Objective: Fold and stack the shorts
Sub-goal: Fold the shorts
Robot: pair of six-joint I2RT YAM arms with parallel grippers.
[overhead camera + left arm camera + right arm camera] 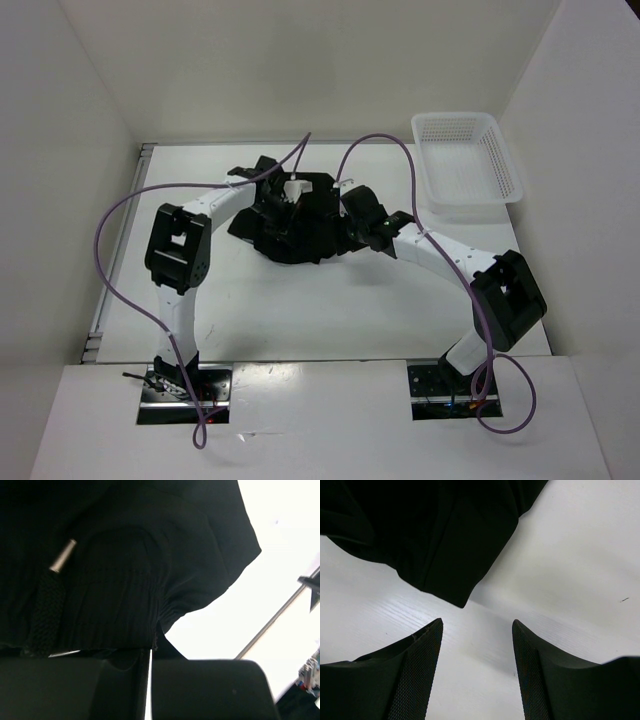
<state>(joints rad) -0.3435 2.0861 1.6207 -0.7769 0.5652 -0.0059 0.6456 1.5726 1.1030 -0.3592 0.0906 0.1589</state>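
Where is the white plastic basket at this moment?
In the top view the basket sits at the table's far right corner, apart from the black shorts in the middle.

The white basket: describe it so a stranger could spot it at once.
On the white table, look to the far right corner. The basket sits there, shallow, rectangular, with perforated plastic walls. It is the only container, pale where the nearby shorts are black.

Left wrist view: the shorts [125, 580] run off the top and left edges, and the drawstring [47, 610] disappears behind the left tool [151, 666]. From above, that tool melts into the black fabric, fingertips impossible to pick out. Coloured clutter [307, 672] at the wrist view's right edge is too blurred to identify.
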